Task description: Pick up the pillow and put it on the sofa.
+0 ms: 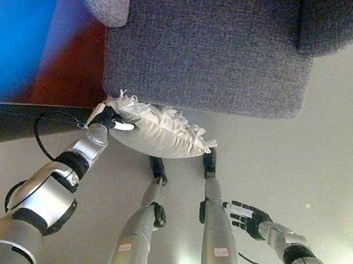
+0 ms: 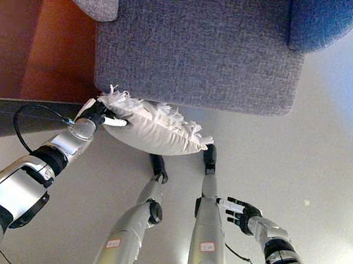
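Observation:
A cream pillow [image 1: 160, 133] with a white fringed edge is held up by my left hand, right in front of the grey sofa [image 1: 208, 50]. My left hand [image 1: 108, 120] is at the pillow's left end, its fingers spread around that edge. My right hand [image 1: 247, 217] hangs low at the right, apart from the pillow, fingers spread and holding nothing. The pillow also shows in the right eye view [image 2: 154, 128], touching the sofa's front face.
The sofa's seat front [image 2: 194, 55] fills the upper middle, with an armrest on each side. A dark red-brown furniture top [image 2: 35, 51] and a dark strip lie to the left of the sofa. Pale floor [image 1: 332, 155] spreads to the right.

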### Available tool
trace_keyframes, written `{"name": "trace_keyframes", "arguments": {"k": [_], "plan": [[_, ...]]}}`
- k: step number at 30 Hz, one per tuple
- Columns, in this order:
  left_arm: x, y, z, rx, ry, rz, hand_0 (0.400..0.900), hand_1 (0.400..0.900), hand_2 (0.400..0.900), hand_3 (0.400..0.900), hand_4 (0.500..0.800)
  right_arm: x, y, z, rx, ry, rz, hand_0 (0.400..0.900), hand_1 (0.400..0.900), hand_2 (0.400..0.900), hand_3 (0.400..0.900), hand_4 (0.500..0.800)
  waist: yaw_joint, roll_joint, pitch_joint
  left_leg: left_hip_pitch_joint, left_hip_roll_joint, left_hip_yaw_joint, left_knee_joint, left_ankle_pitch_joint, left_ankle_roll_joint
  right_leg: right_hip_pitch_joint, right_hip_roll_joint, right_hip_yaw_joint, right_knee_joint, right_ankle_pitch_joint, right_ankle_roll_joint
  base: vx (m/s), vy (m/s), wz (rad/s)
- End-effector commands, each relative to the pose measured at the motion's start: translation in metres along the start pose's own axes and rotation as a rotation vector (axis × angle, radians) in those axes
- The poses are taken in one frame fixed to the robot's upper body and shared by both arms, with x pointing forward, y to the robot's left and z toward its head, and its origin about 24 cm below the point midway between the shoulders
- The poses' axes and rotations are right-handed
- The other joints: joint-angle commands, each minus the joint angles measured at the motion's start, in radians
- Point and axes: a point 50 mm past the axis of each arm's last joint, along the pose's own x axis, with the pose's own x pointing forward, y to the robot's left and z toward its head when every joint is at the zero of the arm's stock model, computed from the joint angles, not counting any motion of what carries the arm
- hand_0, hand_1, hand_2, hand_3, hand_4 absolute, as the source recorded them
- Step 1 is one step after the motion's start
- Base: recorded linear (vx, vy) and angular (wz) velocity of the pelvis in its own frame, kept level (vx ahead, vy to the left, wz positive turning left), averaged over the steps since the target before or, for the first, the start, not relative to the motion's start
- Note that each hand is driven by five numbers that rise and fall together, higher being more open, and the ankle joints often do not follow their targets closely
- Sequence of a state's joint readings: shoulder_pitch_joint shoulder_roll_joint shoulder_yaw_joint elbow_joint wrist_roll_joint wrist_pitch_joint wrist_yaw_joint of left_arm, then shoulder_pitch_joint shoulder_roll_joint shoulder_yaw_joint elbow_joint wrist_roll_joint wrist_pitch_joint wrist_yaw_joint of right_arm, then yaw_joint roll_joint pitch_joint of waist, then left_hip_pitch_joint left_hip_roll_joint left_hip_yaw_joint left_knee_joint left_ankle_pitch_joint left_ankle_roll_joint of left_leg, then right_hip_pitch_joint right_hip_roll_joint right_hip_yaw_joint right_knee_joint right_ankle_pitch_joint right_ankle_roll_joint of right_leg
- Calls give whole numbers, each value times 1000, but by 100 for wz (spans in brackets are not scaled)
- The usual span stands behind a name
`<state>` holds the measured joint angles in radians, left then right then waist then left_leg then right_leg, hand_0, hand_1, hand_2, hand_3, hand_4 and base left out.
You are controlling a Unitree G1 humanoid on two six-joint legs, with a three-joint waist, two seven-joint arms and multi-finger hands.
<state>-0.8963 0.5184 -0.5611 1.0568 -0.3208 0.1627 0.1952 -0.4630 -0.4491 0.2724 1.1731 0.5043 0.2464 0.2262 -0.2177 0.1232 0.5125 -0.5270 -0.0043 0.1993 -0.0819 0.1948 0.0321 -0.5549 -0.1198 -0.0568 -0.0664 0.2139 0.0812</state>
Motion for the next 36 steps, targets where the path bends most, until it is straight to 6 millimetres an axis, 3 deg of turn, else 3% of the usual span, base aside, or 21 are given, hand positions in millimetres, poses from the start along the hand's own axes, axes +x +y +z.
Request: {"name": "trace_keyframes", "arguments": {"k": [1, 7, 8, 9, 15, 31, 36], "plan": [[6, 27, 36, -85, -59, 79, 900, 900, 900, 900, 800, -2, -9, -18, 3, 65, -8, 900, 900, 900, 900, 800, -9, -29, 8, 14, -13, 46, -3, -1, -130, -63, 29, 66, 52, 0, 69, 7, -34, 6], [5, 27, 63, -115, -107, 70, 900, 900, 900, 900, 800, -1, -3, -7, 4, 51, 12, 900, 900, 900, 900, 800, -20, -31, 8, -23, -7, 56, -3, 6, -133, -99, 33, 71, 54, 2, 70, 5, -11, -1], [5, 28, 68, -120, -117, 70, 616, 616, 616, 616, 629, -1, -3, -7, 4, 50, 13, 900, 900, 900, 900, 800, -22, -32, 8, -32, -5, 58, -3, 7, -134, -105, 33, 71, 52, 2, 71, 0, 0, 0], [4, 30, 71, -122, -127, 71, 400, 400, 400, 400, 500, -2, -4, -6, 3, 53, 15, 900, 900, 900, 900, 800, -24, -32, 8, -38, -4, 60, -2, 9, -136, -111, 34, 71, 51, 3, 71, 2, -6, -4], [2, 30, 88, -143, -159, 74, 400, 400, 400, 400, 500, -2, -6, -9, 1, 52, 13, 900, 900, 900, 900, 800, -29, -27, 8, -67, -1, 65, 0, 10, -136, -142, 36, 75, 60, -1, 71, 3, 0, -3], [2, 22, 83, -143, -157, 27, 400, 400, 400, 400, 500, -3, -7, -6, 4, 31, 19, 900, 900, 900, 900, 800, -22, -22, 8, -26, 1, 64, 5, 1, -140, -104, 29, 61, 69, -18, 70, -2, -4, 1], [1, 6, 79, -104, -177, -45, 400, 400, 400, 400, 500, -1, -3, -8, 20, 36, 24, 900, 900, 900, 900, 800, -17, -25, 8, 44, -4, 55, 5, -13, -135, -38, 25, 47, 72, -27, 68, -10, -37, 6]]}}
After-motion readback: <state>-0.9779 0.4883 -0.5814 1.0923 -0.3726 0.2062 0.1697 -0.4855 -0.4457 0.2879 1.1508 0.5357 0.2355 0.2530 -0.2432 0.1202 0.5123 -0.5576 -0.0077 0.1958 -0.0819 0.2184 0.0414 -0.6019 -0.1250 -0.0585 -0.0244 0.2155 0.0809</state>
